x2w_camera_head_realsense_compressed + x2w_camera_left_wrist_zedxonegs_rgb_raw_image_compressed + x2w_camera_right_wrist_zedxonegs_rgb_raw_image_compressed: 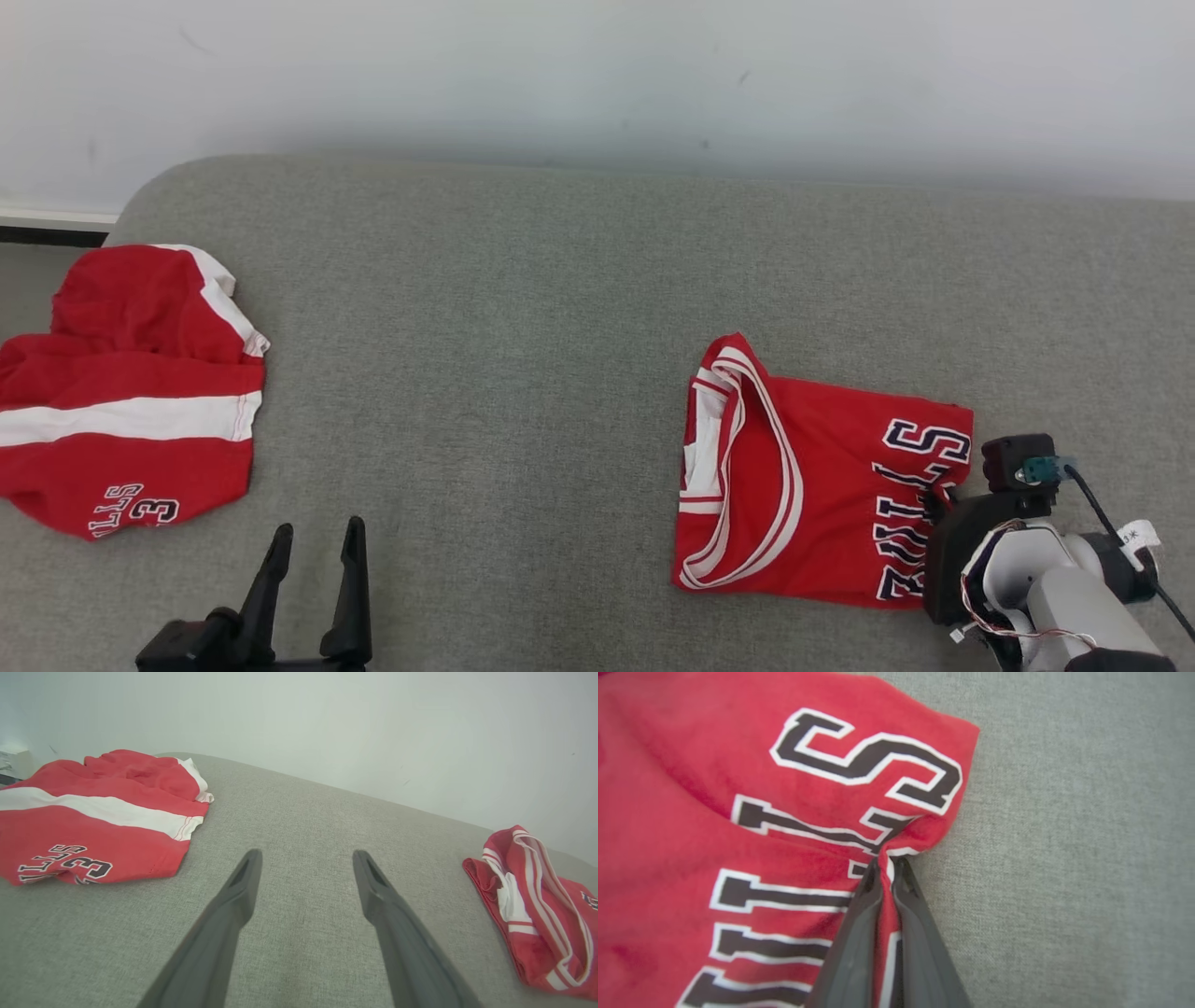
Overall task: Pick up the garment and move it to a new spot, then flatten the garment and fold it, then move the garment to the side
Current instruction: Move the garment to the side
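At far left, a second red garment [131, 401] lies loosely heaped on the grey cushion [523, 308], well apart from the work. My left gripper [317, 529] hovers near it, jaws spread fully apart, holding nothing. Right of centre the jersey [822, 495] rests on the cushion as a compact rectangle, lettering upward. My right gripper [887, 861] has its jaws pinched together on a pleat at the jersey's right edge. Judgement: flattening and folding appear complete; the move to the side remains.
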